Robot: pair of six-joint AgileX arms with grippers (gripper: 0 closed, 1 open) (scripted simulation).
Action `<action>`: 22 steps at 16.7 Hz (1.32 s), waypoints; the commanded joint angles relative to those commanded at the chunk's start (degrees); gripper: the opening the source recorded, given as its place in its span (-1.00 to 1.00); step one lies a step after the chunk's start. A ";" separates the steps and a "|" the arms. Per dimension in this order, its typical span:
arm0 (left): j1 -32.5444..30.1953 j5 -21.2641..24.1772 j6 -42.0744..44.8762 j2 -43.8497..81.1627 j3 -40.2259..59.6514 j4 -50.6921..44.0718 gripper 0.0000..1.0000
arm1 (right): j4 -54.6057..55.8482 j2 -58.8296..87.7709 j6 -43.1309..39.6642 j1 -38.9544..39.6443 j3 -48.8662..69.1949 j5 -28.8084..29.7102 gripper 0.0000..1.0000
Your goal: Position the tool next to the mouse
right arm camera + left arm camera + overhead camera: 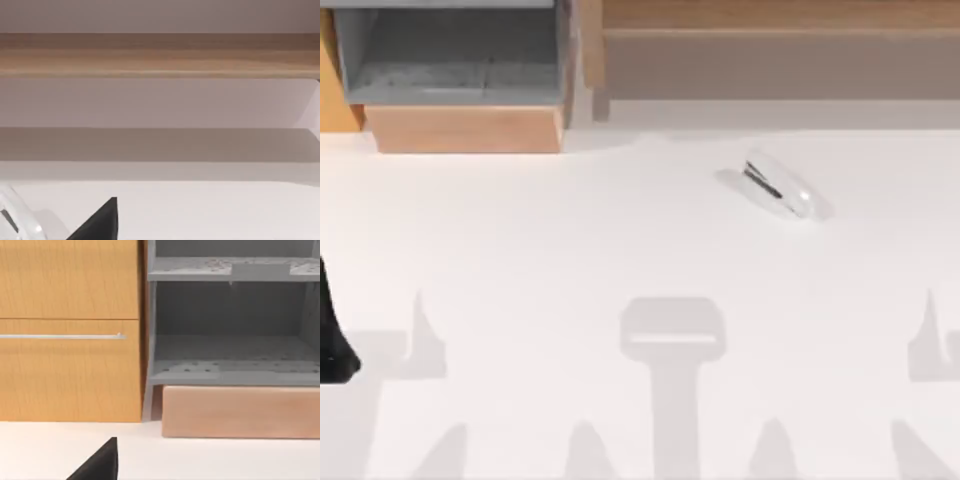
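Status: tool point(776, 187) lies untouched on table point(570, 240), placement outstanding; you cannot tell either gripper's finger state.

The table point(520, 260) is viewed from above at a slant. The grey shelf unit point(230, 325) is faced low and close from the left wrist; the wooden ledge point(160, 55) from the right. The tabletop is shared.

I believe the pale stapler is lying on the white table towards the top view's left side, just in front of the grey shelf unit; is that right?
Not quite. The stapler does lie on the white table, but towards the top view's right side, in front of the long wooden ledge. The grey shelf unit stands at the far left, apart from it. The top view shows this.
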 joint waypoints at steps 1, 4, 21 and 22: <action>0.00 0.00 0.00 0.00 0.00 0.00 1.00 | 0.00 0.00 0.00 0.00 0.00 0.00 1.00; 0.00 0.00 0.00 0.00 0.00 0.00 1.00 | -1.04 1.64 -0.29 0.27 1.44 0.00 1.00; 0.00 0.00 0.00 0.00 0.00 0.00 1.00 | -44.46 81.47 -12.44 9.12 75.99 1.79 1.00; 0.00 0.00 0.00 0.00 0.00 0.00 1.00 | -47.63 87.60 -13.42 9.92 81.82 1.65 1.00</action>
